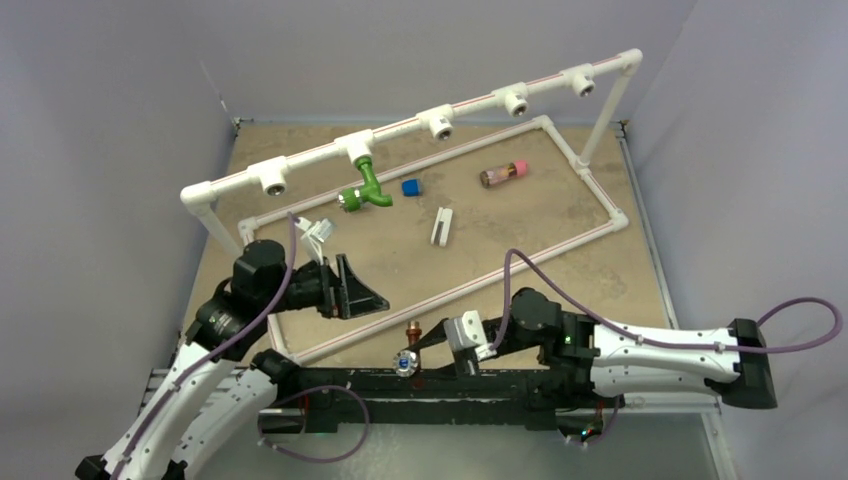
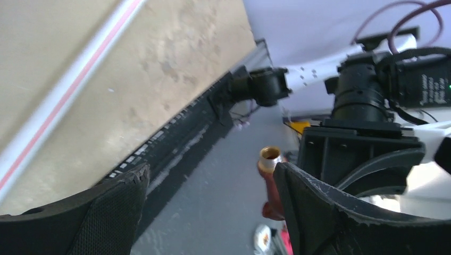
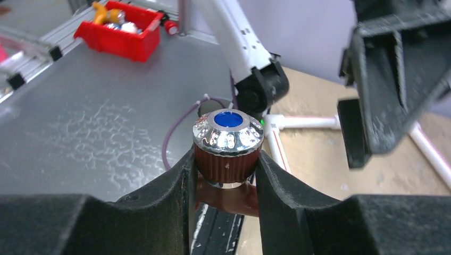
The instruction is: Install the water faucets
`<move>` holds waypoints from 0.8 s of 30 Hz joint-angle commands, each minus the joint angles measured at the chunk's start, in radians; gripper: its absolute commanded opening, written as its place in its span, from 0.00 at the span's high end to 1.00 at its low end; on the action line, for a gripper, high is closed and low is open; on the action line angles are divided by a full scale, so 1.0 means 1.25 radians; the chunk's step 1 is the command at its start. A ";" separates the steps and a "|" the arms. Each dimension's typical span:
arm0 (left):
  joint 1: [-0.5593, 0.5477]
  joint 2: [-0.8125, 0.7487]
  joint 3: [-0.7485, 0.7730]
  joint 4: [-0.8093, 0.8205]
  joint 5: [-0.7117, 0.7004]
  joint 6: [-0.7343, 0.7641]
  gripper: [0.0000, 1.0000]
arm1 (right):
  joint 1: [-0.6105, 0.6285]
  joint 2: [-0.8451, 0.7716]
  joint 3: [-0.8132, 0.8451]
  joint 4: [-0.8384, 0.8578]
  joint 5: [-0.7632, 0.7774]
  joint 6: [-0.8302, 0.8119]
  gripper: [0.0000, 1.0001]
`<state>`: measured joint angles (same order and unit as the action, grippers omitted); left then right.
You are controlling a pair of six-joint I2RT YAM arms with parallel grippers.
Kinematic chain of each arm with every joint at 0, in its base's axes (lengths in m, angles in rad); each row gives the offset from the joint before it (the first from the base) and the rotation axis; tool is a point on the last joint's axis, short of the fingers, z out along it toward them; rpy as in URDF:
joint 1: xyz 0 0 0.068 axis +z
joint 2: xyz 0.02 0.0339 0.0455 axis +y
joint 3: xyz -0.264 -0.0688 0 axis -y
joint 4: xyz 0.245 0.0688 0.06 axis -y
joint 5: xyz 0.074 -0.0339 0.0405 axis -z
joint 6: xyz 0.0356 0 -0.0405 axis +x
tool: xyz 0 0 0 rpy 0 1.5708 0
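Observation:
The dark reddish-brown faucet [image 1: 409,330] with a chrome, blue-centred knob is held by my right gripper [image 1: 420,350] at the table's near edge. In the right wrist view the gripper [image 3: 226,175] is shut on the ribbed knob of this faucet [image 3: 227,159]. In the left wrist view its body and brass threaded end [image 2: 270,180] point up beside my right finger. My left gripper [image 1: 365,290] is open and empty, just left of it; it also shows in the left wrist view [image 2: 213,212]. The green faucet [image 1: 365,190] hangs at the second tee of the raised white pipe rail [image 1: 470,105].
A blue cube [image 1: 409,187], a white clip piece [image 1: 441,225] and a brownish cylinder with a pink cap [image 1: 503,173] lie inside the white pipe frame [image 1: 600,195]. A red bin [image 3: 119,29] stands off the table.

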<state>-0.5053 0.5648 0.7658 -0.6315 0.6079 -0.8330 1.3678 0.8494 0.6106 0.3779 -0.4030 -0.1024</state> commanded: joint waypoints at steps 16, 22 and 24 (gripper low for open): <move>0.000 0.030 -0.085 0.273 0.545 -0.096 0.20 | 0.003 0.151 0.207 -0.108 -0.433 -0.379 1.00; 0.000 0.022 -0.096 0.314 0.616 -0.117 0.23 | 0.003 0.212 0.252 -0.114 -0.459 -0.396 1.00; 0.000 0.021 -0.096 0.309 0.631 -0.113 0.25 | 0.003 0.230 0.263 -0.113 -0.468 -0.399 1.00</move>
<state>-0.5053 0.6006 0.6556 -0.3008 1.3033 -0.9611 1.3678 1.1156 0.8749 0.2218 -0.9283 -0.5663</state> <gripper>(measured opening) 0.766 0.422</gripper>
